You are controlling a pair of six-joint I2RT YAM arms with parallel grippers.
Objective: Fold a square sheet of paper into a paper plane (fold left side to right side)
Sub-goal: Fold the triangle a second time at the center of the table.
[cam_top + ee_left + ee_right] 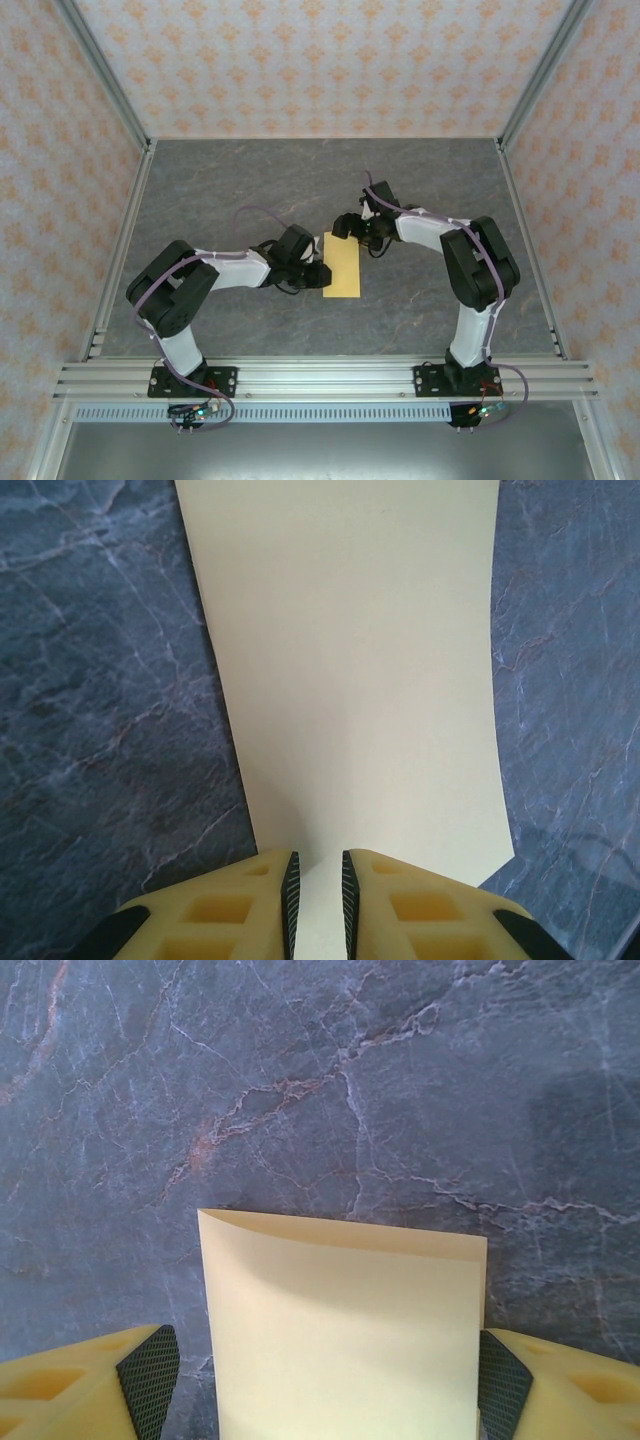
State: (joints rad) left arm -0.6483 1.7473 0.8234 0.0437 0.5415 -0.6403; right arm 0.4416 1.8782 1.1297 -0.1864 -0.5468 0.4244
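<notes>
Top external, bent arms (230, 268) flanking paper (342, 266)

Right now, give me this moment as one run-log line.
paper: folded into a rectangle, flat on table | left tool: narrow gap, at paper's left edge | right tool: open, straddling paper's end
</notes>
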